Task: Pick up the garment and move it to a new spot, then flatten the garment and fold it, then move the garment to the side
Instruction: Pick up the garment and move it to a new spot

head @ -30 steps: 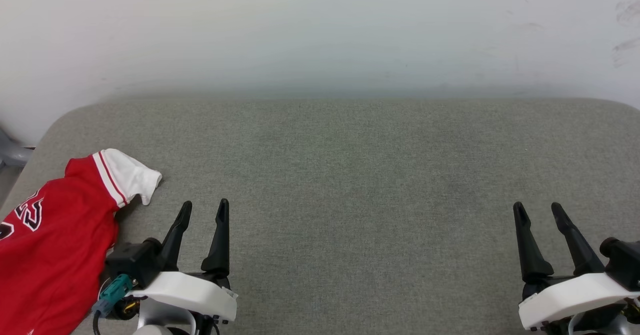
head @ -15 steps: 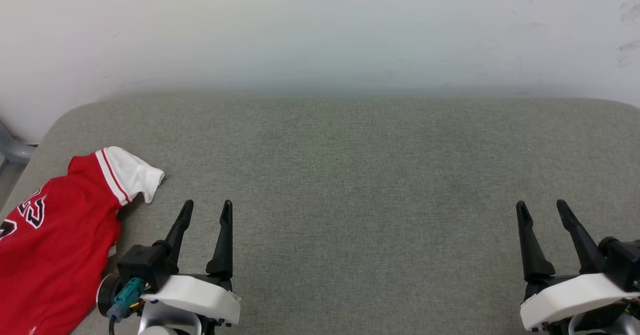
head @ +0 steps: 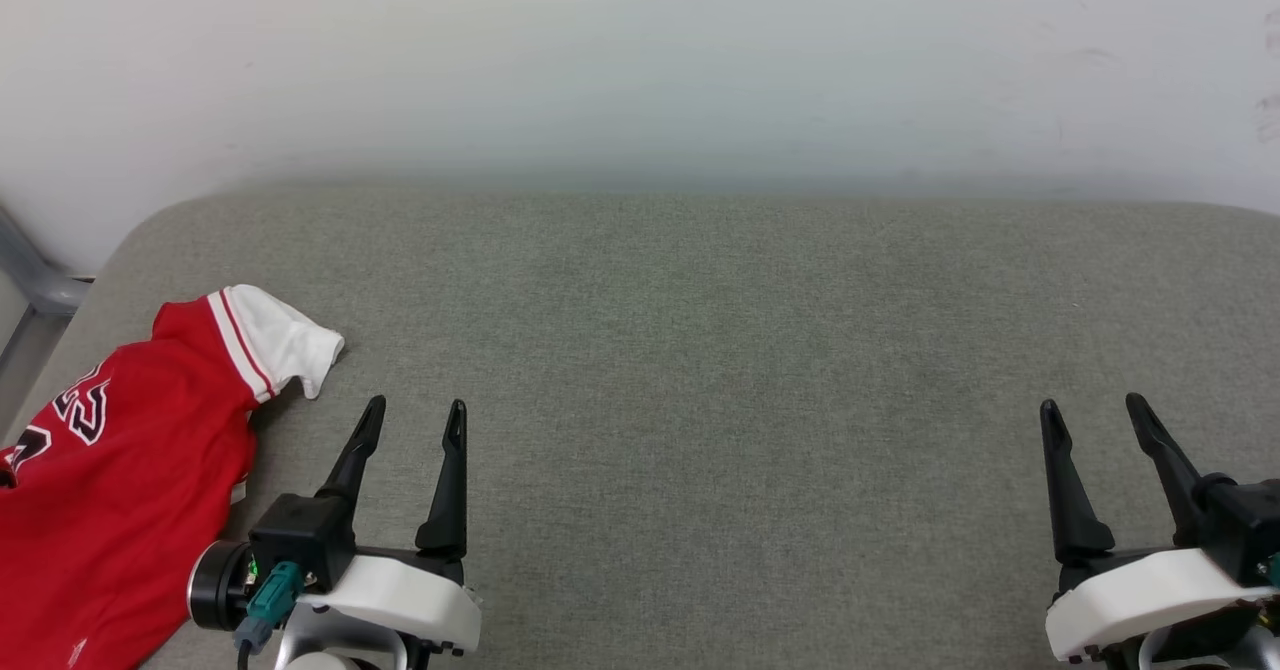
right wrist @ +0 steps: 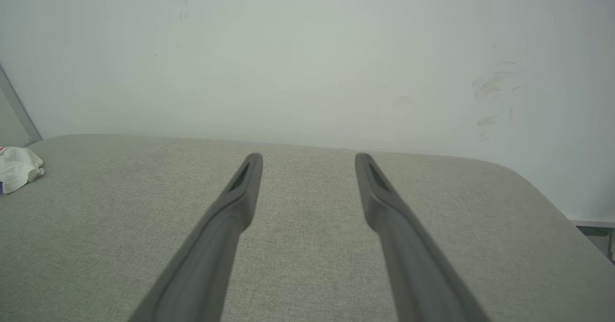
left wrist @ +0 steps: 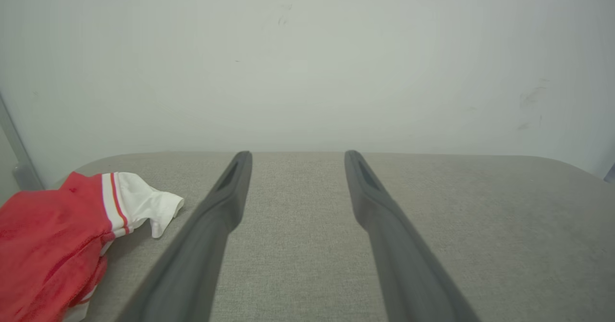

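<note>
The garment (head: 120,460), a red jersey with a white sleeve and black white-edged lettering, lies crumpled at the left end of the grey table, partly cut off by the head view's left edge. Its white sleeve (left wrist: 144,202) points toward the table's middle. My left gripper (head: 415,412) hovers open just right of the garment, nothing between its fingers (left wrist: 226,202). Far to the right, my right gripper (head: 1095,410) also stands open and empty over bare table. The right wrist view catches the sleeve tip (right wrist: 19,168) at its left edge.
The grey fabric-covered table (head: 700,350) has rounded corners and meets a white wall (head: 640,70) at the back. A grey metal frame (head: 30,280) stands beyond the table's left edge. Open cloth surface stretches between the two grippers.
The head camera has turned slightly left, so the garment and table shift right in view. The left wrist has rotated a little. Both grippers stay open and high above the table.
</note>
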Robot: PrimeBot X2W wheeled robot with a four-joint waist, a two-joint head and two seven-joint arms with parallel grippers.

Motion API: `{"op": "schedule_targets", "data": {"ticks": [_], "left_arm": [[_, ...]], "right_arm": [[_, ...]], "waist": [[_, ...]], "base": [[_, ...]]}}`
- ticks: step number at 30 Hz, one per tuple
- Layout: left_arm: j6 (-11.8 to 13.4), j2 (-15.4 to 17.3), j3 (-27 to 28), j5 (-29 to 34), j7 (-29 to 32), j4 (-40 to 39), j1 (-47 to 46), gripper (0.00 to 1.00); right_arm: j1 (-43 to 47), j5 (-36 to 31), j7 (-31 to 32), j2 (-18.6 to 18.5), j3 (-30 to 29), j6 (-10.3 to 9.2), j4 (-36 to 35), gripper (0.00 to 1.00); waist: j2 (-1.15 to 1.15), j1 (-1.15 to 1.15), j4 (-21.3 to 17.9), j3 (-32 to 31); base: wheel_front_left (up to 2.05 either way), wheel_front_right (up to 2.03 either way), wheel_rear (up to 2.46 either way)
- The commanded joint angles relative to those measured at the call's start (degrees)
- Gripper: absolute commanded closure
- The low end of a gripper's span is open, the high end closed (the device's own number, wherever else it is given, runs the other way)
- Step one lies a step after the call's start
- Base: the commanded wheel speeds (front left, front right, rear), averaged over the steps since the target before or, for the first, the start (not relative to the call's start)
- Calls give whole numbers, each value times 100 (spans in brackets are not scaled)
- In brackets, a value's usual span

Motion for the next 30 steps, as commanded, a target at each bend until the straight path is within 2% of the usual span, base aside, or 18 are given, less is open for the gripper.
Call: {"op": "schedule_targets", "data": {"ticks": [1, 11, 20, 30], "left_arm": [[-11, -22, 35, 118, -50, -15, 13, 0], [-76, -86, 248, 364, -159, 57, -29, 0], [-54, -112, 427, 580, -203, 145, 12, 0], [-90, -168, 650, 434, -203, 158, 123, 0]], "right_arm": [[63, -123, -42, 11, -18, -2, -56, 0], [60, -429, -132, 11, 99, -2, -112, 0], [-41, -522, -179, 12, 350, -3, -67, 0], [-86, -395, -231, 10, 473, -3, 34, 0]], "waist": [[0, 0, 29, 1], [0, 0, 462, 21], [0, 0, 1218, 4], [0, 0, 2011, -44]], "base": [[0, 0, 0], [0, 0, 0], [0, 0, 0], [0, 0, 0]]}}
